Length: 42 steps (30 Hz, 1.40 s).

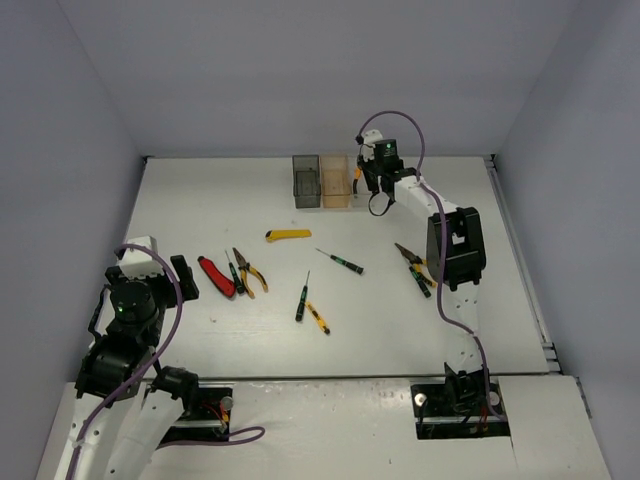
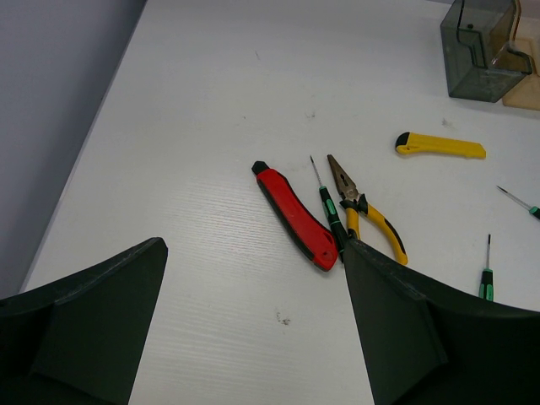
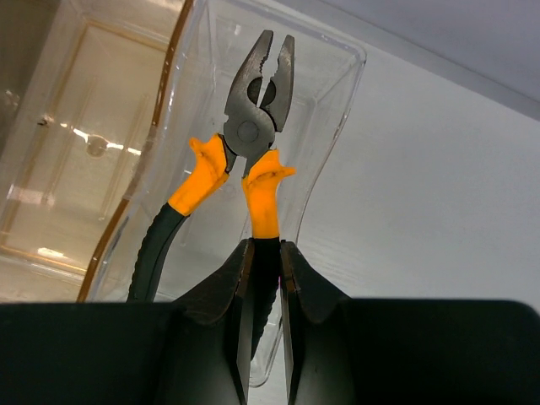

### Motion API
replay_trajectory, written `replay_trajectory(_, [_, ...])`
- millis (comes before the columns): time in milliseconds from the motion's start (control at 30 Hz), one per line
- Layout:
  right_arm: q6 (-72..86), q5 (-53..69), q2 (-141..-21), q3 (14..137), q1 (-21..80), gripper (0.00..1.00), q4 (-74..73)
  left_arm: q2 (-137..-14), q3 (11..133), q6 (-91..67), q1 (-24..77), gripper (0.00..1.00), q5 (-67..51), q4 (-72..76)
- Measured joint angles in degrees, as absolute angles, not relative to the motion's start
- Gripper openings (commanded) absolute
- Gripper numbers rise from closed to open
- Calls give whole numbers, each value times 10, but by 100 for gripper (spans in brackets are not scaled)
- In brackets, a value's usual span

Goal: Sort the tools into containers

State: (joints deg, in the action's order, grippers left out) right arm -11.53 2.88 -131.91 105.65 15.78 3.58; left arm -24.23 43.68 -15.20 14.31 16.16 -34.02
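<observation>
Clear bin (image 3: pixel 331 101): located directly behind the pliers in the right wrist view.
Left gripper (image 2: pixel 253 246): released, holding nothing.
Right gripper (image 3: pixel 266 253): clenched on one handle of the orange-handled pliers (image 3: pixel 253 126).
Pliers: long axis in line with the fingers, nose pointing away from the wrist toward the bin.

You have bright, even light. Shadows on the white table (image 1: pixel 400 330) are small and soft. The orange bin (image 3: pixel 93 169) has shiny spots.
</observation>
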Motion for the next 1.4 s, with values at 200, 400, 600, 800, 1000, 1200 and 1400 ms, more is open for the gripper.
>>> replay_trajectory(200, [-111, 31, -1326, 1056, 154, 13, 36, -242, 437, -152, 143, 82, 161, -340])
replay_trajectory(400, [-106, 42, -1327, 1057, 154, 43, 39, -243, 437, -152, 143, 82, 162, -340])
replay_trajectory(600, [-105, 46, -1327, 1057, 154, 50, 42, -243, 437, -152, 143, 82, 161, -340])
replay_trajectory(800, [-104, 42, -1274, 997, 153, 49, 49, -244, 437, -152, 143, 82, 161, -340])
replay_trajectory(1000, [-85, 38, -1080, 823, 142, 51, 51, -243, 437, -152, 143, 82, 161, -340])
replay_trajectory(1200, [-1, -4, -913, 678, 133, 54, 69, -242, 437, -152, 143, 82, 162, -340])
replay_trajectory(1400, [107, -36, -887, 537, 127, 61, 57, -234, 437, -152, 144, 82, 163, -340])
